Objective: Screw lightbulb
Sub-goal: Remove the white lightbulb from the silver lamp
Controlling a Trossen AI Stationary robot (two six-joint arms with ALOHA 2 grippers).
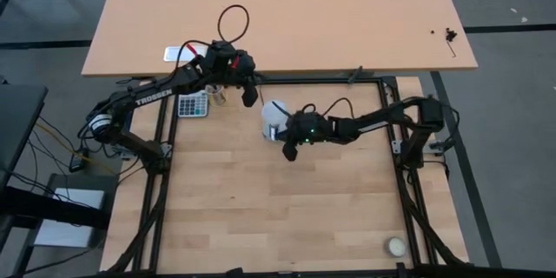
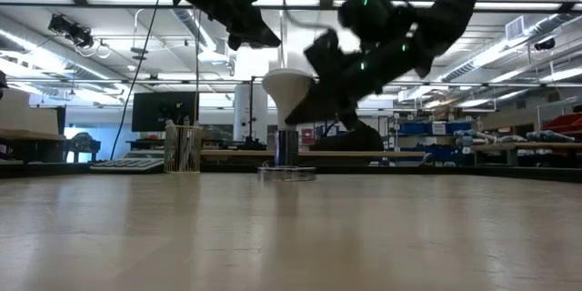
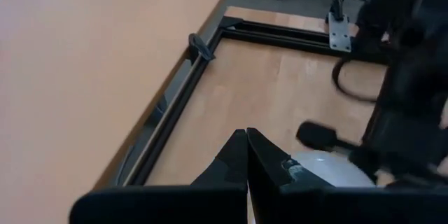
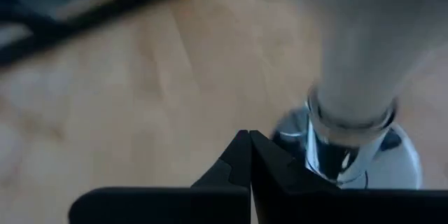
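The white frosted lightbulb [image 1: 274,113] stands upright, its grey screw base [image 4: 348,122] in the centre of the round silver socket disc [image 4: 402,164], globe up; it also shows in the low view [image 2: 288,86]. My right gripper [image 1: 290,148] is shut, low beside the bulb's tapering neck on its near-right side; it also shows in its own wrist view [image 4: 248,136]. My left gripper [image 1: 249,97] is shut and raised to the far left of the bulb, whose globe [image 3: 329,171] shows just past its fingers. My right gripper's shut fingers [image 2: 305,109] slant down close beside the bulb's neck [image 2: 289,109]. I cannot tell whether they touch it. The right wrist view shows a gap between the fingertips and the neck.
A calculator [image 1: 193,104] and a pen cup [image 1: 217,95] stand at the far left of the table. A small cream flat-topped round thing lies at the near right corner. A larger tan table [image 1: 287,9] stands behind, across the black frame rail.
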